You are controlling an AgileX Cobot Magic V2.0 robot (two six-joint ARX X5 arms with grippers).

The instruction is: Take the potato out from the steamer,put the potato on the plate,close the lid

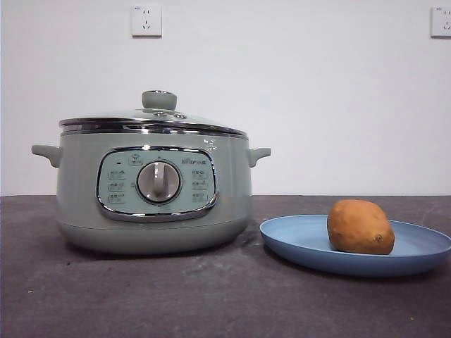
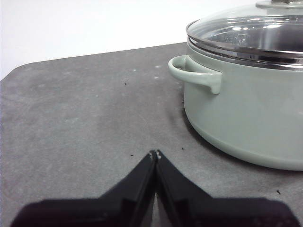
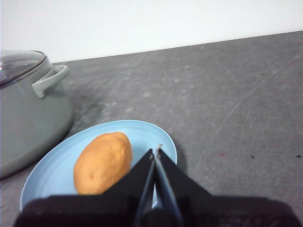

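Observation:
The sage-green steamer (image 1: 155, 191) stands at the left of the table with the glass lid (image 1: 151, 120) seated on its rim, knob upward. To its right the orange-brown potato (image 1: 360, 227) lies on the blue plate (image 1: 296, 239). My left gripper (image 2: 155, 154) is shut and holds nothing, hovering over bare table beside the steamer (image 2: 246, 109) and its side handle. In the right wrist view the right gripper (image 3: 155, 151) is shut and holds nothing, just above the plate (image 3: 147, 135), with the potato (image 3: 103, 161) close beside it. Neither arm appears in the front view.
The dark grey tabletop (image 1: 176, 296) runs in front of the steamer and plate. A white wall with two sockets (image 1: 146, 20) stands behind. More open tabletop (image 3: 227, 94) lies beyond the plate in the right wrist view.

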